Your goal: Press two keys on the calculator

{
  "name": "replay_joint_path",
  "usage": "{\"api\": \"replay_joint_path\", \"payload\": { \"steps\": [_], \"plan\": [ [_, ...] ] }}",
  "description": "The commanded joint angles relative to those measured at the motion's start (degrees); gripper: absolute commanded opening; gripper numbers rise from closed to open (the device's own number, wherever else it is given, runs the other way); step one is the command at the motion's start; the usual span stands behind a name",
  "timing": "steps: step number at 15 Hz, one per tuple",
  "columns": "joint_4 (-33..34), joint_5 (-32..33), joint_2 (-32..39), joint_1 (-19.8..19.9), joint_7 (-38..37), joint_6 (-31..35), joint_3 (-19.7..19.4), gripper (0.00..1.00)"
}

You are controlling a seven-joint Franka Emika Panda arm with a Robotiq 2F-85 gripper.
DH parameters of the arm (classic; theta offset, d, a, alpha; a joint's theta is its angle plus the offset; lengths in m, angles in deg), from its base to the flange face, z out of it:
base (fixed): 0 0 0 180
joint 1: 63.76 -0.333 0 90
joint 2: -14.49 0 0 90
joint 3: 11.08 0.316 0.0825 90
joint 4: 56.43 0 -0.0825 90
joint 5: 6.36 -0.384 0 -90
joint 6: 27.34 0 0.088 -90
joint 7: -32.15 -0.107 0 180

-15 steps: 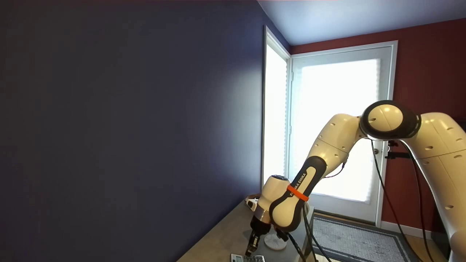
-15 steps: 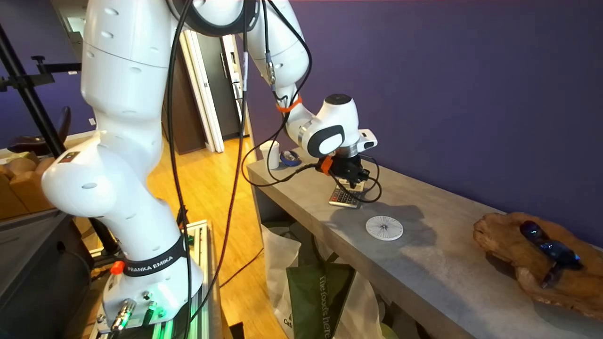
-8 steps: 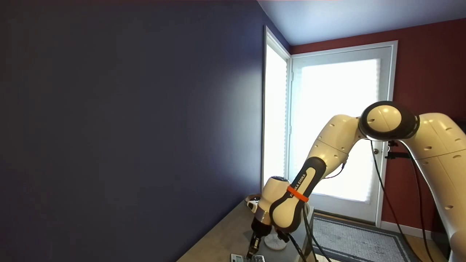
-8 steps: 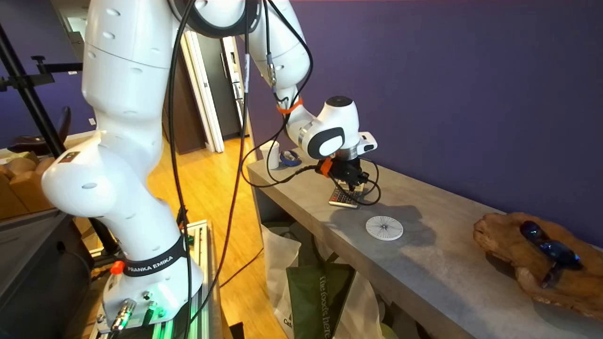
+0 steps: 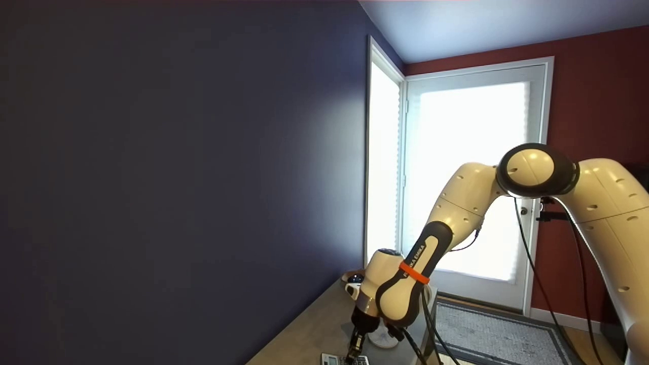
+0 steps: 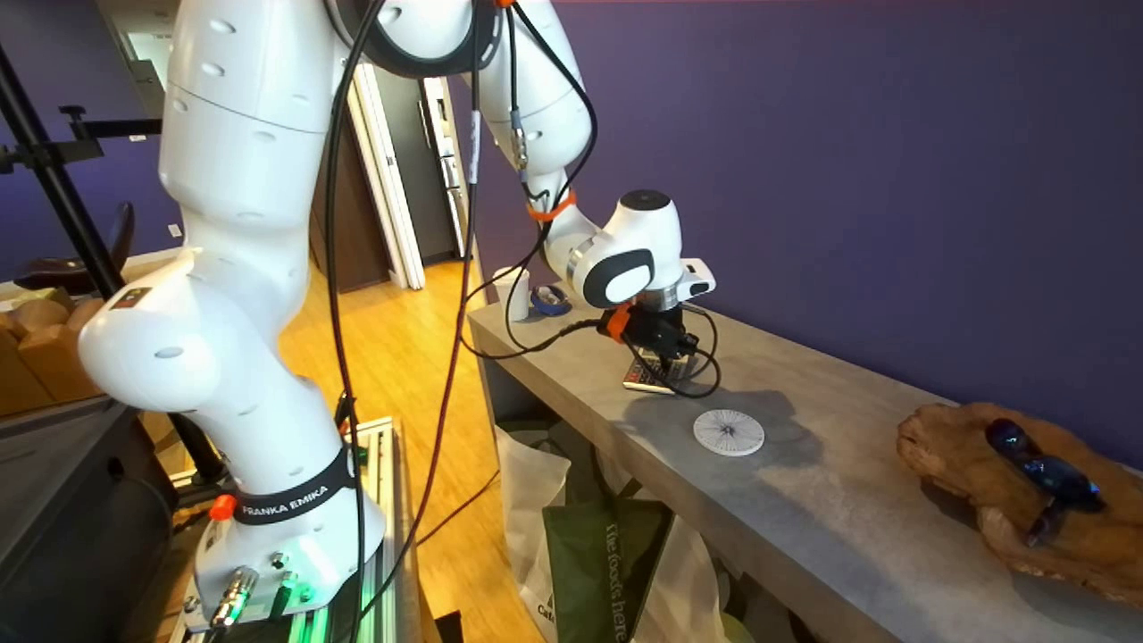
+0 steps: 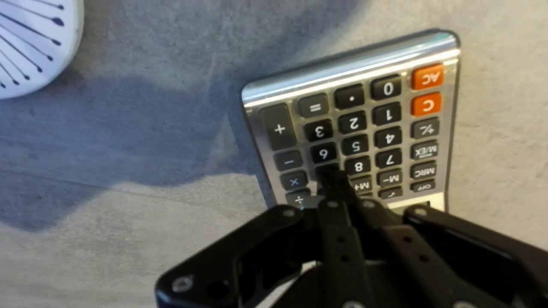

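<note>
Over the grey worktop (image 6: 857, 491), the black hand (image 7: 336, 182) is narrowed, fingers together. In the wrist view its tips overlap the calculator (image 7: 359, 132) lying on the worktop; a white line-patterned disc (image 7: 36, 40) is at ten o'clock of them, the 6 key (image 7: 324, 153) at eleven; contact is unclear.

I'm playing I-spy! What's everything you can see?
Counter: one, grey, along wall
Calculator: one, silver and black, on counter
Disc: one, white, near calculator
Cup: one, white, counter's end
Round thing: one, blue, beside cup
Wood slab: one, brown, on counter
Sunglasses: one pair, dark, on slab
Bags: count unclear, green and whitish, below counter
Door: one, white, beyond counter
Mat: one, grey, before door
Other things: uncounted, mixed colours, background
Robot arm: one, white, over counter
Gripper: one, black, over calculator
</note>
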Motion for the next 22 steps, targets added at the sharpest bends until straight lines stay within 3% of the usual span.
{"api": "replay_joint_path", "payload": {
  "steps": [1, 19, 22],
  "plan": [
    [0.7, 0.8, 1.1, 0.5, -0.3, 0.6, 0.3, 0.00],
    [1.6, 1.9, 4.0, -0.7, -0.4, 0.0, -1.2, 0.00],
    [1.4, 1.0, 2.1, 1.2, 0.2, 0.8, 0.7, 0.00]
  ]
}}
